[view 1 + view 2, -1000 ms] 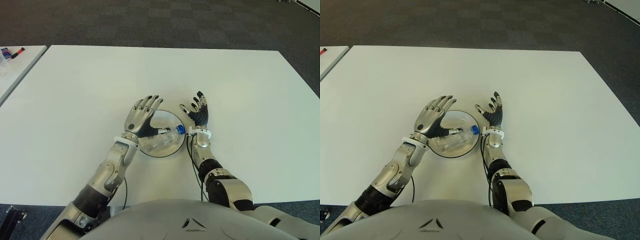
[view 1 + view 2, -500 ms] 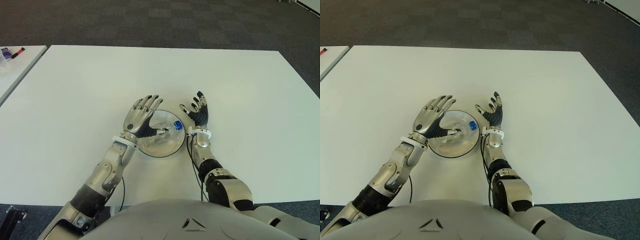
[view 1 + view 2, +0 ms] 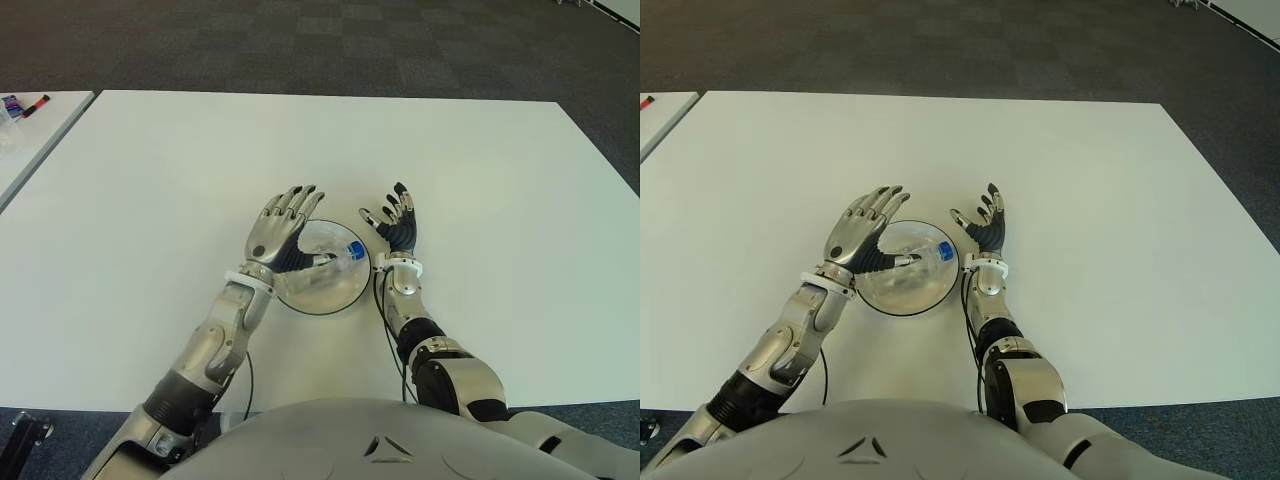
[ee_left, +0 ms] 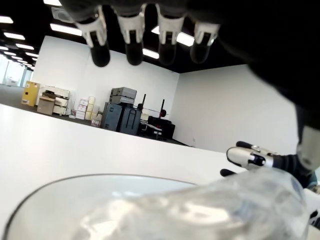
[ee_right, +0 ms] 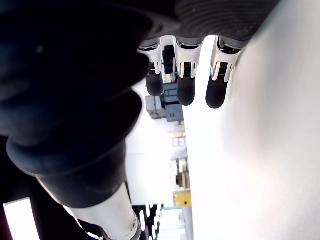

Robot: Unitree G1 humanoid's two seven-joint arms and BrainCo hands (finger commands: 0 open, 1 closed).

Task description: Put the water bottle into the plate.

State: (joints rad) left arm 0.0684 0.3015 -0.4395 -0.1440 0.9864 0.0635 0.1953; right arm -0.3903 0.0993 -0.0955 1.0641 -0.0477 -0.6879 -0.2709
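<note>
1. White table point(image 3: 150, 180) spreads before the robot, with dark carpet beyond its far edge
2. Left hand point(image 3: 278, 232), fingers spread and holding nothing, shows at the plate's left rim
3. Water bottle point(image 3: 332, 262) lies inside the plate point(image 3: 322, 303)
4. Right hand point(image 3: 395, 225), fingers also spread and empty, shows just right of the plate

Office: carpet tiles point(image 3: 330, 40), stacked boxes point(image 4: 60, 102)
</note>
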